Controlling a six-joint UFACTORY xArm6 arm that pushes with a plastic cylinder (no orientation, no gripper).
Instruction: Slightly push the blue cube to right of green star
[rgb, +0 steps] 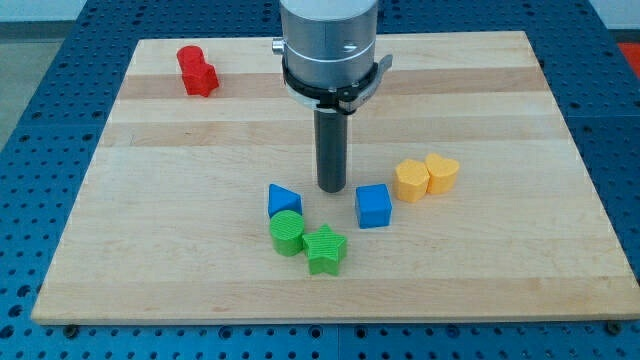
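Observation:
The blue cube (373, 206) sits on the wooden board, to the right of and slightly above the green star (325, 250). My tip (332, 189) stands just up and left of the blue cube, a small gap away, and above the green star. A blue triangular block (283, 200) lies left of my tip, with a green cylinder (287, 232) right below it, touching the star's left side.
A yellow hexagon-like block (411, 180) and a yellow heart-like block (442, 172) sit side by side right of the blue cube. Two red blocks (197, 71) lie at the board's top left. The wooden board (500, 270) ends near the view's bottom.

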